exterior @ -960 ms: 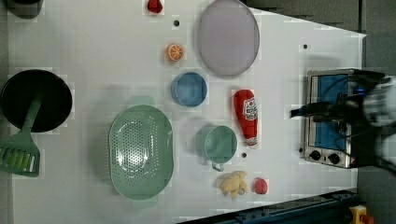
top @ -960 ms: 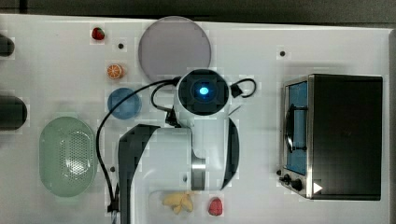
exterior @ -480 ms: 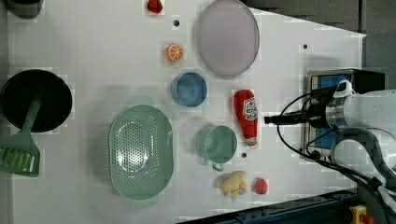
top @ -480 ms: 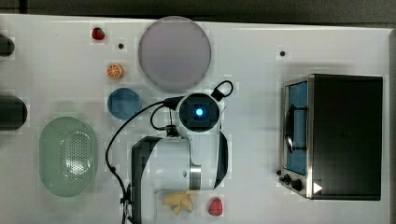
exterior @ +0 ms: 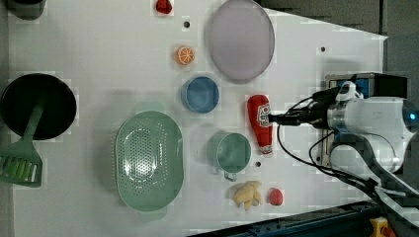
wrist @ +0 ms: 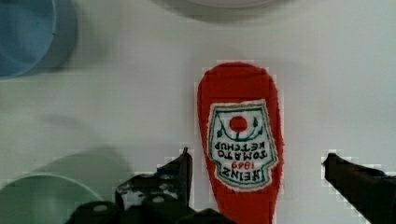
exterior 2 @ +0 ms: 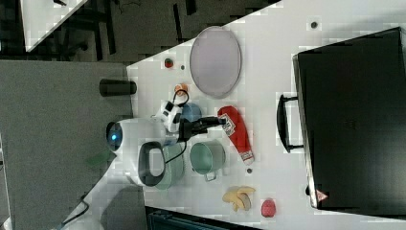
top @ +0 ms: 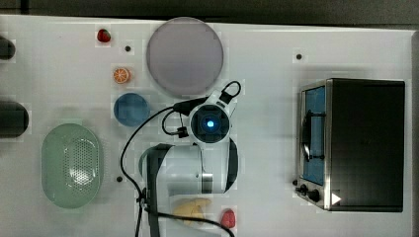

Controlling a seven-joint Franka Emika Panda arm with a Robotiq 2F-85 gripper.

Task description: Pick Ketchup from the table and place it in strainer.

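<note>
We see the tool (wrist: 256, 161) spread wide, one finger either side of the ketchup (wrist: 240, 140), which lies flat on the tabletop (exterior: 99, 54) right of the blue bowl (exterior: 200, 94), teal cup (exterior: 231, 152) and strainer (exterior: 148, 160) in the left view.

The arm (exterior: 375, 118) has swung in from the left view's right edge: a second ago just its tip showed in front of the oven (exterior: 368, 84), and now the wrist reaches across the table (exterior: 99, 49) to the ketchup (exterior: 260, 123). In the top view its blue-lit head has stayed to the right of the blue bowl (top: 131, 109). The gripper (wrist: 257, 161) now hangs over the bottle, fingers (wrist: 184, 163) spread on either side of the label, clear of it. In the right view the gripper (exterior 2: 215, 121) sits just beside the bottle's broad end.
</note>
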